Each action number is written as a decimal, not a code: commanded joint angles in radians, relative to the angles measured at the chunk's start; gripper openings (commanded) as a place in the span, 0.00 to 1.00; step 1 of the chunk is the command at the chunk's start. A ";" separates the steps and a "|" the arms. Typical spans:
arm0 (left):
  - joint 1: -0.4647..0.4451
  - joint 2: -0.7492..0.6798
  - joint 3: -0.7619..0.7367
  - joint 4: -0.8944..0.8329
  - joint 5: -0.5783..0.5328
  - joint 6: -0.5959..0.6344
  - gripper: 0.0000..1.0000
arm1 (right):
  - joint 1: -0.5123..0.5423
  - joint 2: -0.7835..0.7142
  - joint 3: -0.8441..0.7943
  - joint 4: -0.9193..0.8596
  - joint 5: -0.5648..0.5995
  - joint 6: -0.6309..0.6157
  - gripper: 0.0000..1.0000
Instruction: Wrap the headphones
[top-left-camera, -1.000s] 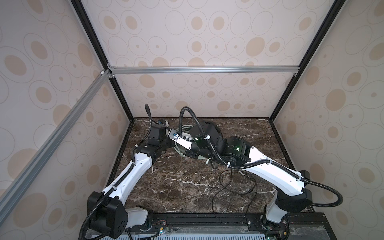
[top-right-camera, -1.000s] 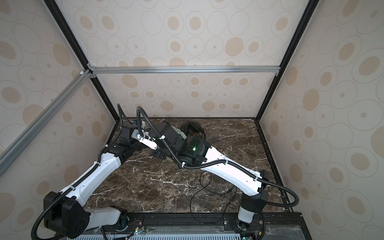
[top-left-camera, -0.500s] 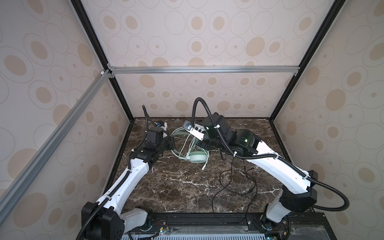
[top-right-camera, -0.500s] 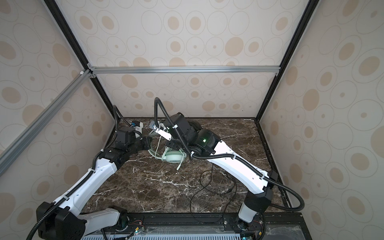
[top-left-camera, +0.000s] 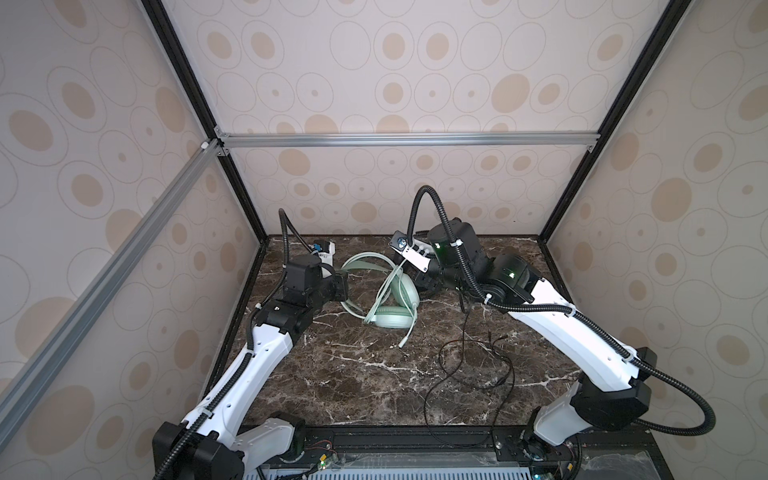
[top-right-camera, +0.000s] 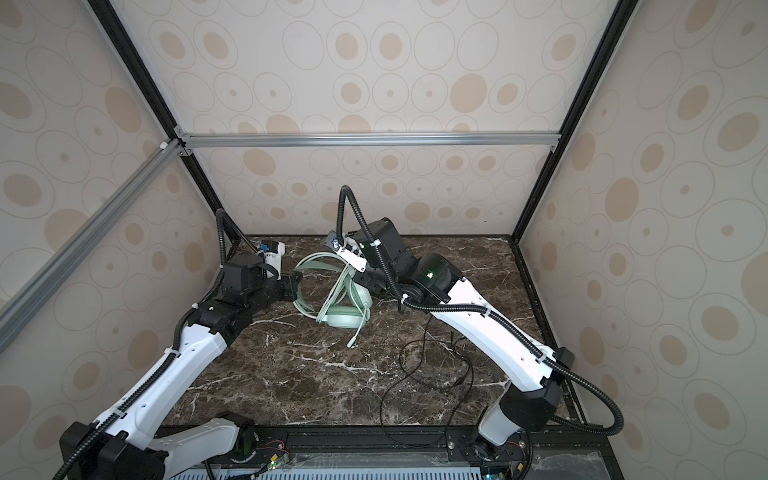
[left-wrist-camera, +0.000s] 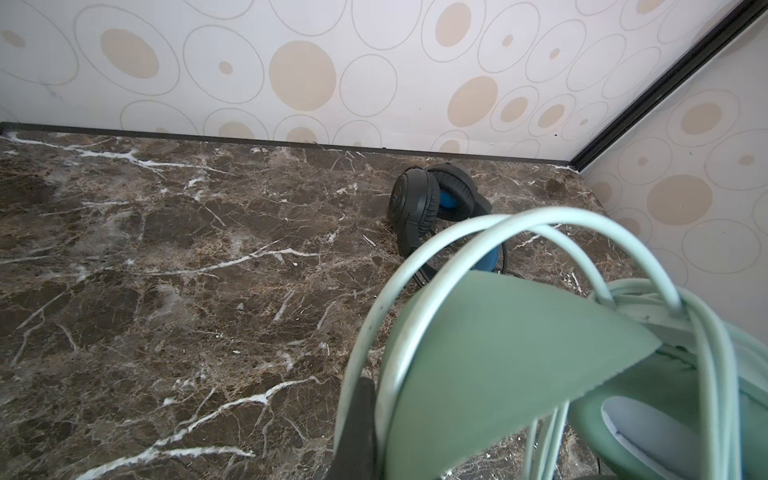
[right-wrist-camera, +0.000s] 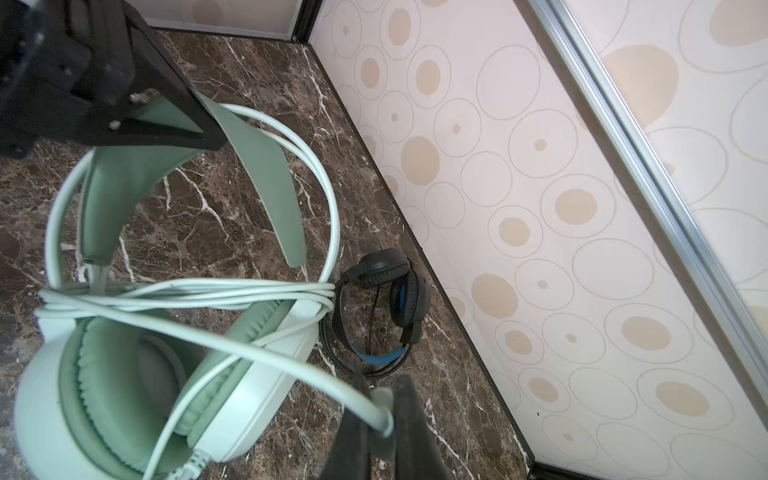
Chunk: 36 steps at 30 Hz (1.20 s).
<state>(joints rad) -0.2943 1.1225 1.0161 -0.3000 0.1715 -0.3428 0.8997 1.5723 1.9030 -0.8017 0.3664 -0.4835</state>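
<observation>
While winding the green cord (right-wrist-camera: 249, 353) round the green headphones (top-left-camera: 392, 322), pull it snug and lay each loop beside the last. Hold the headband (right-wrist-camera: 266, 174) firm with the left end effector (top-left-camera: 343, 284), closed on it, at the far middle of the counter (top-left-camera: 374, 374). Guide the cord with the right end effector (right-wrist-camera: 380, 419), pinched shut on it. Look in the wrist views for the black headphones (left-wrist-camera: 419, 199), far right by the wall (left-wrist-camera: 374, 83); hidden behind the right arm (top-left-camera: 561, 332) from the top. Find the loose black cord (top-left-camera: 469, 374), near right, in both top views.
</observation>
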 joint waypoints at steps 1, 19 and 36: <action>0.006 -0.039 0.009 0.028 0.038 0.053 0.00 | -0.020 0.026 0.054 0.001 0.007 0.009 0.00; -0.004 -0.090 -0.028 0.112 0.155 0.084 0.00 | -0.166 0.052 -0.023 0.043 -0.169 0.110 0.00; -0.008 -0.088 -0.006 0.138 0.183 0.067 0.00 | -0.234 -0.019 -0.277 0.170 -0.305 0.256 0.00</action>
<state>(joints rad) -0.2996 1.0630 0.9764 -0.2195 0.3111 -0.2680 0.6865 1.5883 1.6558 -0.6815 0.0822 -0.2699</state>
